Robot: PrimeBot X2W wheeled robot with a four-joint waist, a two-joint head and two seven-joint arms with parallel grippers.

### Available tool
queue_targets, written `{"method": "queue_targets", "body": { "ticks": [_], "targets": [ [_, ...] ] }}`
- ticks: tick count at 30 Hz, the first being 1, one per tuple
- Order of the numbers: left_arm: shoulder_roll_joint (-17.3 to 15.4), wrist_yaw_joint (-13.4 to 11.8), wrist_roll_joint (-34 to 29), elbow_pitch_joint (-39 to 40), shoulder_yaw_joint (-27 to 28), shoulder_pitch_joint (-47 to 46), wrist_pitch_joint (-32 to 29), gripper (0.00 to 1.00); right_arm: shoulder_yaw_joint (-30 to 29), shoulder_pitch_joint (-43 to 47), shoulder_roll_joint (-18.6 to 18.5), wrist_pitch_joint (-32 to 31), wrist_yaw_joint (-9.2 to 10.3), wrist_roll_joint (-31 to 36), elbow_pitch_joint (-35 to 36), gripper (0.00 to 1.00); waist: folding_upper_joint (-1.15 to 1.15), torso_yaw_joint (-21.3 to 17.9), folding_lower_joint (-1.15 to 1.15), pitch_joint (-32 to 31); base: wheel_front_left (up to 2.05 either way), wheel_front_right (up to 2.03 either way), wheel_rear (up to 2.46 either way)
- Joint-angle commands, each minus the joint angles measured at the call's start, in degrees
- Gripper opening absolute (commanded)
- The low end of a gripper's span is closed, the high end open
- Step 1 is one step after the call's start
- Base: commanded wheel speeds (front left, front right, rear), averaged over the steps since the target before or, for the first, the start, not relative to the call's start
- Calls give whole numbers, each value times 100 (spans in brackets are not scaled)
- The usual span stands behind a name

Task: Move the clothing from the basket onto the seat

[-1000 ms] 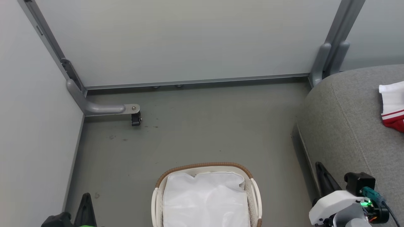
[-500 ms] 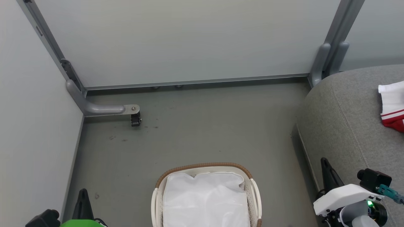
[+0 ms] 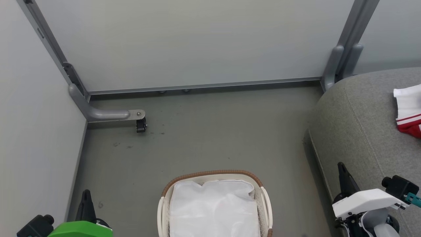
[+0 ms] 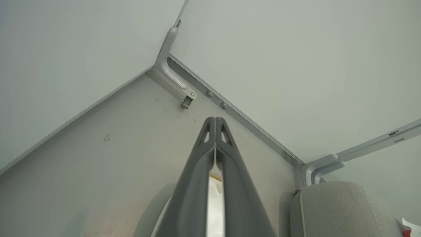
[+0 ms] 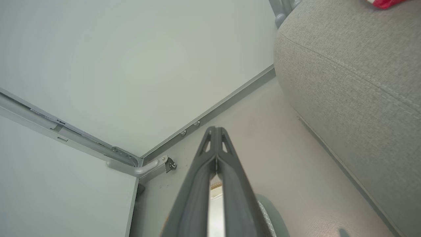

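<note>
The white basket (image 3: 266, 205) with its brown woven rim stands on the floor at the bottom centre, and inside it I see just the white cloth liner (image 3: 213, 209). A red-and-white piece of the clothing (image 3: 408, 110) lies on the grey seat (image 3: 361, 131) at the right edge; a red scrap of the clothing (image 5: 386, 3) shows on the seat (image 5: 355, 65) in the right wrist view too. My left gripper (image 3: 86, 193) is shut and empty at the lower left, tips together (image 4: 215, 119). My right gripper (image 3: 340, 165) is shut and empty beside the seat's front, tips together (image 5: 215, 129).
Grey partition walls close the floor on the left and at the back. A metal bracket with a small black caster (image 3: 141, 125) sticks out from the back left corner. Upright grey posts (image 3: 343, 61) stand behind the seat.
Both arms have drawn up and outward in the head view: the right gripper shifted right and higher, the left gripper's green housing came into view. Basket and clothing have not moved.
</note>
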State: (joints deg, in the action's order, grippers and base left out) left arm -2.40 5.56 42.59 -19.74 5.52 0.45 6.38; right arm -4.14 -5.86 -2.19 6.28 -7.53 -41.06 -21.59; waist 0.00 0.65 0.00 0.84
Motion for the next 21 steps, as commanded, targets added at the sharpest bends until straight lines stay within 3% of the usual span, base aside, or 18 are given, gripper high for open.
{"method": "queue_targets", "body": {
  "ticks": [1, 21],
  "targets": [
    [-37, 35, 210, 101, 27, -166, -45, 0, -24, -62, -42, -53, 2, -232, 117, 0, 0, -1, 0, -1, 0, 0, 0],
    [-47, 87, 1635, 248, 54, -338, -419, 0, -92, -62, -55, -427, 3, -1692, 317, 0, 0, -15, 0, -16, 0, 0, 0]
  ]
}}
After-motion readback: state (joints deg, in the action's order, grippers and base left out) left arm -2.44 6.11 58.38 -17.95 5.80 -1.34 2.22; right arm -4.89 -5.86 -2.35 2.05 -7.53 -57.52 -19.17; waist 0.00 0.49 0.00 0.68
